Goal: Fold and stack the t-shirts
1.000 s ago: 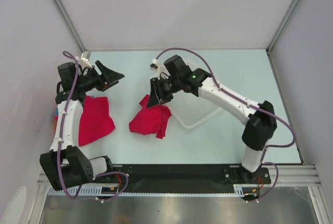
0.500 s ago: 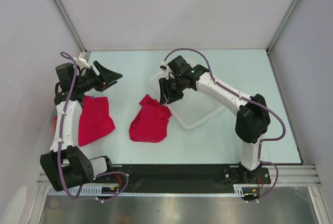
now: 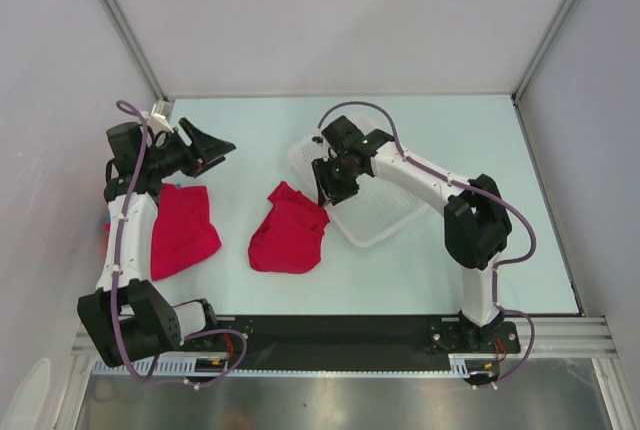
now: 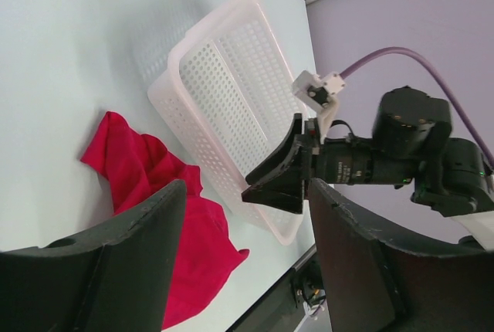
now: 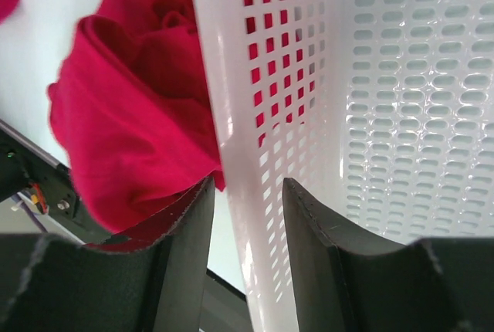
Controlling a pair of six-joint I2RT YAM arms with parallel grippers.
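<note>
A crumpled crimson t-shirt [image 3: 288,232] lies loose on the pale table, just left of the white mesh basket [image 3: 385,212]. A second crimson t-shirt [image 3: 182,230] lies flatter at the left, partly under my left arm. My right gripper [image 3: 333,190] hangs open over the basket's left rim. In the right wrist view the right gripper [image 5: 245,228] has the basket wall [image 5: 231,116] showing between its spread fingers and the t-shirt [image 5: 131,116] to the left. My left gripper [image 3: 215,150] is open and empty above the table. In its wrist view the left gripper [image 4: 247,262] faces the basket and my right gripper.
The basket [image 4: 231,100] stands tilted across the table's middle and holds nothing I can see. Grey walls with metal posts close in the table [image 3: 470,140] on three sides. A black rail runs along the near edge.
My right gripper opened and let the crumpled t-shirt drop onto the table. It then moved right and down over the basket's rim. The left arm has not moved.
</note>
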